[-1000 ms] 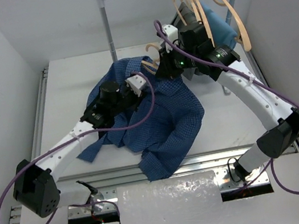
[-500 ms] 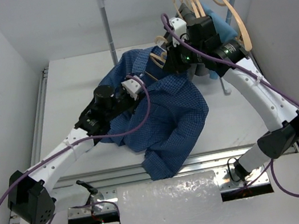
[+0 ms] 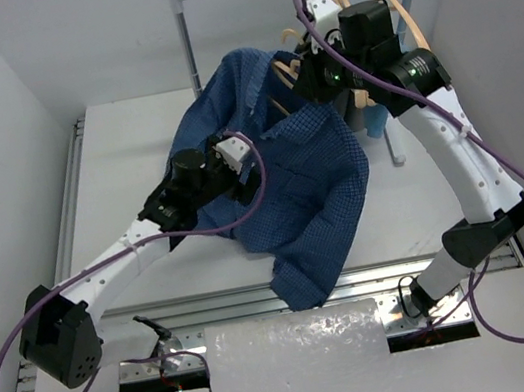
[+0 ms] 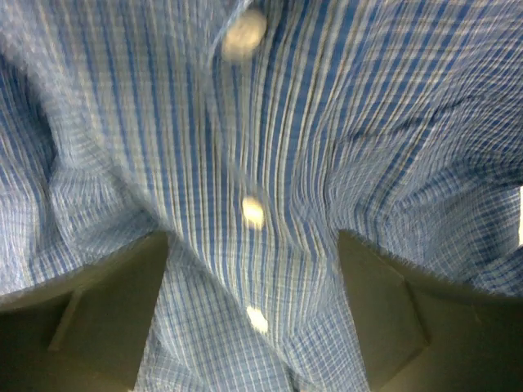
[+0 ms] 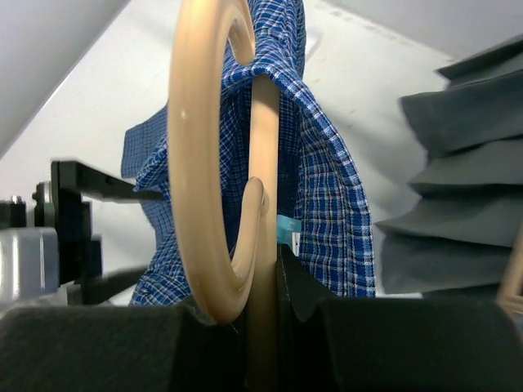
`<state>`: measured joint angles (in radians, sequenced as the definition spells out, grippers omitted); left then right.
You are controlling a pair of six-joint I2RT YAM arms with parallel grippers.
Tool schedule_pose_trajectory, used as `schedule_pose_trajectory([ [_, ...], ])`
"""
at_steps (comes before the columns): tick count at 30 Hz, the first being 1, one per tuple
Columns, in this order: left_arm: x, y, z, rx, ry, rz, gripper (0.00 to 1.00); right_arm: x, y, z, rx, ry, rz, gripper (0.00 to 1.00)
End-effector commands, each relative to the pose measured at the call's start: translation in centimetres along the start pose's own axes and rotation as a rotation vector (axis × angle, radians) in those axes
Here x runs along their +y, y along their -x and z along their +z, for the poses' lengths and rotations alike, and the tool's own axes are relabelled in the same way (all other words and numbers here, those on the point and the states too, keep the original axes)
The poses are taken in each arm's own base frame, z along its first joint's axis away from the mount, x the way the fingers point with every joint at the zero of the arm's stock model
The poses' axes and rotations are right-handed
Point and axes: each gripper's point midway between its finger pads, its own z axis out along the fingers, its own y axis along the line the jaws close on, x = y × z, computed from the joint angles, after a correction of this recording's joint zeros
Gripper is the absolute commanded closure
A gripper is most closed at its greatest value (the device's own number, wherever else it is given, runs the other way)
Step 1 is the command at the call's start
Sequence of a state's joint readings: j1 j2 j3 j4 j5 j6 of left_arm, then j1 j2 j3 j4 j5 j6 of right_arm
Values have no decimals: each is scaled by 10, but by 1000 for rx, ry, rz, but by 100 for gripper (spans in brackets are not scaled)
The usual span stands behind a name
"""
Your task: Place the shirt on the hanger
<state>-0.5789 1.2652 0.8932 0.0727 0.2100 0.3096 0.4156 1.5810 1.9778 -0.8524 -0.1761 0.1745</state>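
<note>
While your right end effector (image 5: 261,327) clenched the hanger (image 5: 196,163) and your left end effector (image 4: 253,318) gaped open, the loose shirt (image 4: 327,122) risked sliding off.

Cloth: medium-blue, finely checked button-up shirt (image 4: 351,122) fills the view — creased and slightly blurred.
Fastenings: three small white buttons (image 4: 253,212) run in a line down the front strip.
Left gripper (image 4: 255,273): dark fingers (image 4: 114,318) stand wide apart — fabric lies between them.
</note>
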Motion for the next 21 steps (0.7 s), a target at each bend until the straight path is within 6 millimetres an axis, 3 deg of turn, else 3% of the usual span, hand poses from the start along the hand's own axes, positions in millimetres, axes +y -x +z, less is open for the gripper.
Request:
schedule_pose_trajectory([
  [1, 22, 26, -4, -10, 91, -12, 11, -18, 41, -11, -141, -103, -20, 100],
  [5, 32, 33, -13, 22, 130, 2, 10, -27, 53, -12, -197, -151, -8, 100],
  [6, 32, 40, -15, 12, 125, 4, 10, -25, 58, -11, -218, -145, 2, 100],
  [9, 26, 39, -21, 35, 97, -12, 10, -13, 66, -11, -238, -80, 18, 100],
  [12, 28, 34, -27, 62, 124, -17, 10, -5, 61, -13, -234, -39, 57, 100],
  [13, 30, 31, -29, 73, 135, -14, 10, -10, 43, -4, -199, -59, 81, 100],
  [14, 32, 30, -31, 78, 145, -8, 10, -11, 47, -4, -238, -62, 75, 100],
  [15, 37, 28, -32, 87, 169, 0, 10, -11, 51, -17, -284, -74, 71, 100],
  [16, 38, 27, -33, 93, 177, 4, 10, -16, 36, -9, -268, -92, 88, 100],
  [18, 42, 25, -34, 102, 195, 14, 10, -19, 48, -19, -351, -119, 102, 100],
  [21, 43, 21, -33, 108, 198, 17, 10, -40, 58, -20, -365, -239, 124, 100],
])
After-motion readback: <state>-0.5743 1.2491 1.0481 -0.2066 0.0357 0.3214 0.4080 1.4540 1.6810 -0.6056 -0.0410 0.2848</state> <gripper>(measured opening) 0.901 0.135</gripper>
